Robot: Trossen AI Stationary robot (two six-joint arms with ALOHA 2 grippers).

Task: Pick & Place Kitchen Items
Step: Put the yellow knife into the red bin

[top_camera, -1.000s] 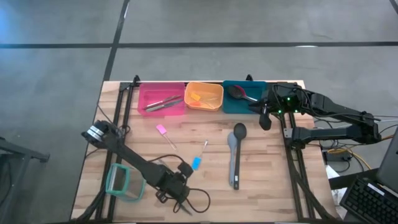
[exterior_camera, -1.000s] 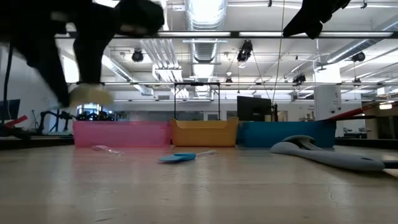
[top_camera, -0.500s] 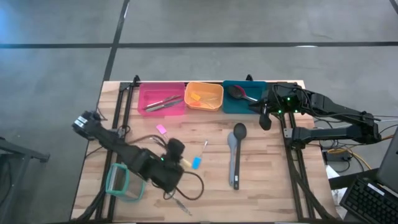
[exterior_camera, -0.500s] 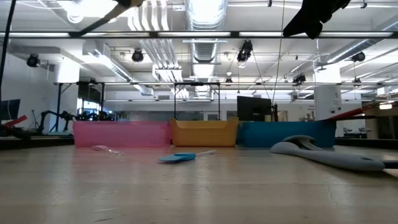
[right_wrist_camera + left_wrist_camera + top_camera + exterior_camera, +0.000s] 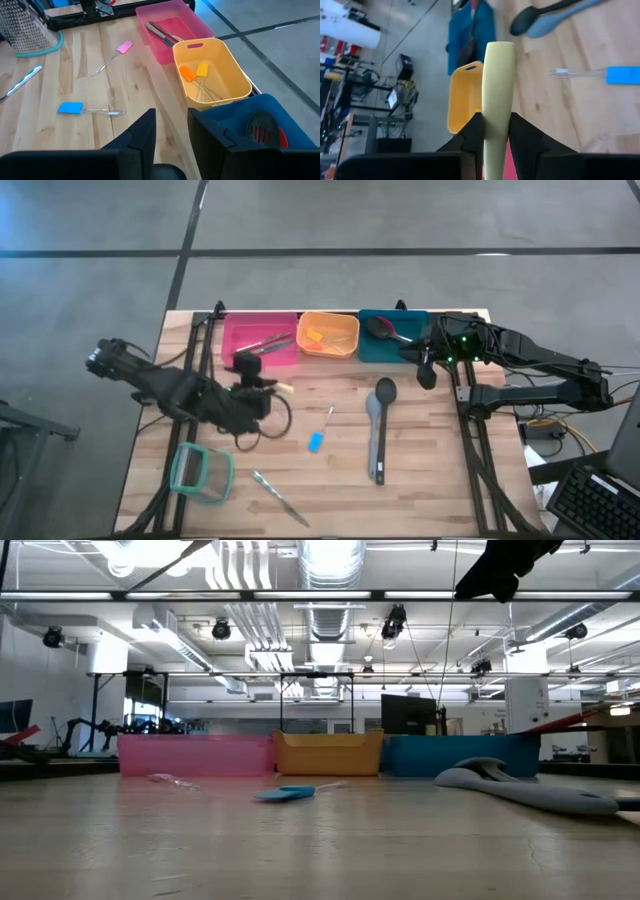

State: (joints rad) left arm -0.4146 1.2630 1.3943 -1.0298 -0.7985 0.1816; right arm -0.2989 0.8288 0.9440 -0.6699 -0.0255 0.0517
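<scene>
the left tool (image 5: pixel 492 131) hovered just in front of the pink bin (image 5: pixel 262 338), its fingers clamped on a cream-handled utensil (image 5: pixel 496 95) whose handle pointed toward the orange bin (image 5: pixel 328 335). the right tool (image 5: pixel 170 125) waited at the worktop's (image 5: pixel 430 480) far right corner beside the teal bin (image 5: pixel 385 340), its fingers parted a little and holding nothing; under it a dark rounded shape sat between them, too cut off to name.

items yet to be sorted lay on the bare wood: a long grey spoon (image 5: pixel 378 430) near the middle, a small blue spatula (image 5: pixel 318 438) just beside it, a pink spatula (image 5: pixel 122 48) near the pink bin, and a slim metal knife (image 5: pixel 275 494) at the near edge, close to the teal-rimmed container (image 5: pixel 200 472).

the risk, judged from here, lay in the release: the grip sat low on a long, smooth handle, so the utensil could pivot or slip, strike a bin rim and bounce onto the worktop, or land in the neighbouring bin if let go off-centre. the left arm's trailing cable could also snag the pink spatula as it swung.
</scene>
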